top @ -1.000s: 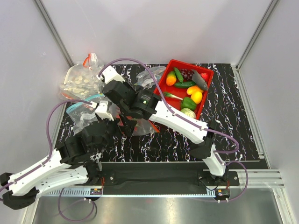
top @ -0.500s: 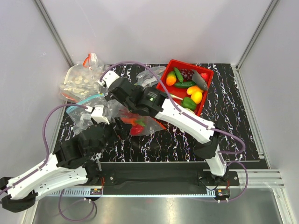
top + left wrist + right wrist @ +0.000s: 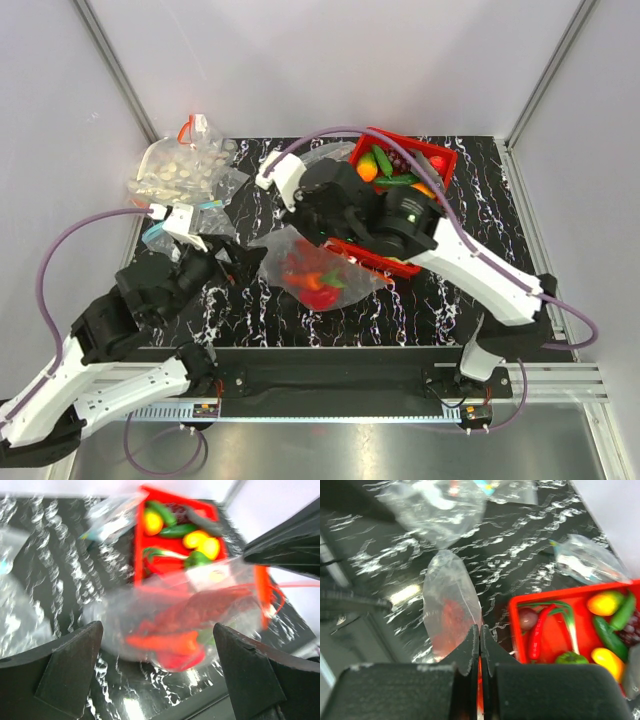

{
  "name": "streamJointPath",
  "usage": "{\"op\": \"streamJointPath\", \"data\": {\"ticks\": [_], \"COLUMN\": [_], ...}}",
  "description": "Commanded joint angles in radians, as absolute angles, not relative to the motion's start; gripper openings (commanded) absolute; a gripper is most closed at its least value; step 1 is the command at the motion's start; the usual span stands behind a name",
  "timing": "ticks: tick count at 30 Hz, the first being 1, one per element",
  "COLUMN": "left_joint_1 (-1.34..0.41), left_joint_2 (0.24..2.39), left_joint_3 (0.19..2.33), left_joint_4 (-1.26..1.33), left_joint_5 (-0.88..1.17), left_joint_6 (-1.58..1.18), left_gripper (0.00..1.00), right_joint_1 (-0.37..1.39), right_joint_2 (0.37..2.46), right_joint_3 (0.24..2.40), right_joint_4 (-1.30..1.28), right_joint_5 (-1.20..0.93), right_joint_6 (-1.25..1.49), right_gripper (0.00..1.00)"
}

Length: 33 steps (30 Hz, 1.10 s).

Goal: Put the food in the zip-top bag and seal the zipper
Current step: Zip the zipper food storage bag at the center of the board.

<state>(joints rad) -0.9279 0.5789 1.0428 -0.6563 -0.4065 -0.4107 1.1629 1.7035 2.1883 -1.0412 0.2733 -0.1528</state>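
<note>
The zip-top bag (image 3: pixel 315 272) hangs clear of the black mat and holds the food (image 3: pixel 312 278): red pieces, an orange one and green bits. My right gripper (image 3: pixel 338 240) is shut on the red-orange zipper (image 3: pixel 372 258) at the bag's mouth. In the right wrist view the shut gripper (image 3: pixel 480 630) pinches the strip and the bag (image 3: pixel 451 605) hangs beyond it. My left gripper (image 3: pixel 238 258) is open and empty, left of the bag and apart from it. The left wrist view shows the open gripper (image 3: pixel 156 627) with the bag (image 3: pixel 185 625) and zipper (image 3: pixel 262 592) ahead of it.
A red tray (image 3: pixel 447 160) of more toy foods stands at the back right, partly under my right arm. A bag of pale round pieces (image 3: pixel 175 170) and a teal-strip bag (image 3: pixel 190 215) lie at the back left. Another clear bag (image 3: pixel 325 155) lies by the tray.
My right gripper has carried the bag to the right, off the mat, still gripping the zipper. My left arm has drawn back to the left, away from the bag.
</note>
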Motion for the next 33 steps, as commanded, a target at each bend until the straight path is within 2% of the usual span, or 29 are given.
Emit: {"op": "streamJointPath", "data": {"ticks": [1, 3, 6, 11, 16, 23, 28, 32, 33], "left_joint_1": [-0.925, -0.923, -0.923, -0.923, -0.925, -0.925, -0.923, -0.925, -0.923], "left_joint_2": [0.613, 0.633, 0.708, 0.790, 0.871, 0.937, 0.954, 0.953, 0.963], "left_joint_3": [1.149, 1.187, 1.274, 1.354, 1.420, 1.434, 1.417, 1.397, 1.393], "left_joint_4": [-0.630, -0.644, -0.690, -0.706, -0.690, -0.634, -0.583, -0.542, -0.537], "left_joint_5": [-0.174, -0.006, 0.127, 0.241, 0.362, 0.508, 0.574, 0.603, 0.610], "left_joint_6": [-0.232, -0.181, -0.083, -0.008, 0.052, 0.077, 0.046, 0.022, 0.014], "left_gripper": [0.99, 0.99, 0.99, 0.99, 0.94, 0.80, 0.75, 0.60, 0.51], "right_joint_1": [1.157, 1.158, 1.157, 1.158, 1.158, 1.157, 1.157, 1.157, 1.157], "right_joint_2": [1.577, 1.536, 1.448, 1.353, 1.329, 1.301, 1.292, 1.290, 1.289], "right_joint_3": [2.142, 2.083, 2.017, 1.980, 1.976, 1.957, 1.941, 1.930, 1.928], "right_joint_4": [-0.993, -0.979, -0.953, -0.945, -0.954, -0.942, -0.934, -0.928, -0.917], "right_joint_5": [0.112, 0.037, -0.064, -0.169, -0.221, -0.259, -0.261, -0.249, -0.247], "right_joint_6": [-0.186, -0.212, -0.235, -0.244, -0.232, -0.219, -0.213, -0.210, -0.209], "right_gripper": [0.00, 0.00, 0.00, 0.00, 0.00, 0.00, 0.00, 0.00, 0.00]}}
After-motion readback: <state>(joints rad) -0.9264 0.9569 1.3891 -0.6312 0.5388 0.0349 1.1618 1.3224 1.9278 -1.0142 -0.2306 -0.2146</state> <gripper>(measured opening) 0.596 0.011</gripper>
